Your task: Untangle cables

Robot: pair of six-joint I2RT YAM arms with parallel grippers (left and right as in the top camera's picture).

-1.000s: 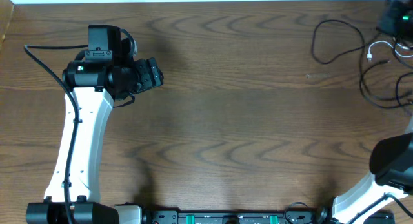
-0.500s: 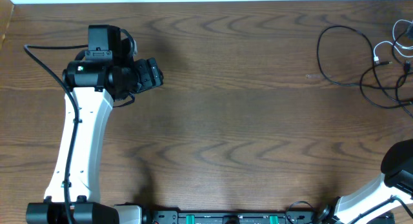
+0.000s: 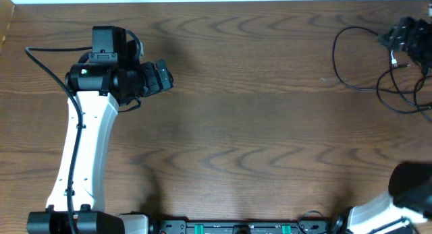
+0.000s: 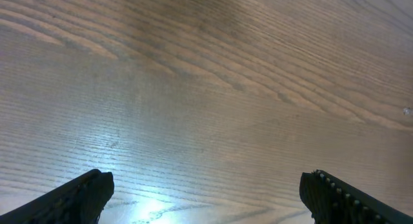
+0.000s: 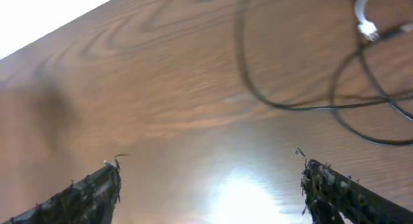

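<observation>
The cables lie loose at the table's far right: a black loop [image 3: 335,53] and more black strands [image 3: 395,92] crossing each other, with a small white plug [image 3: 394,58] among them. My right gripper [image 3: 398,37] hovers over their upper end, open and holding nothing. In the right wrist view the black cables [image 5: 258,97] and the white plug [image 5: 366,28] lie ahead of the open right gripper [image 5: 210,185], apart from it. My left gripper [image 3: 165,77] is far away at the left, open over bare wood [image 4: 206,192].
The left arm [image 3: 84,146] stands along the left side. The right arm's white link [image 3: 413,187] fills the lower right corner. The table's far edge [image 3: 216,2] runs close behind the cables, which also run off the right edge of the view.
The right gripper left the overhead view, then came back above the cables' upper end. The black loop shifted slightly right. The left jaws spread a little wider.
</observation>
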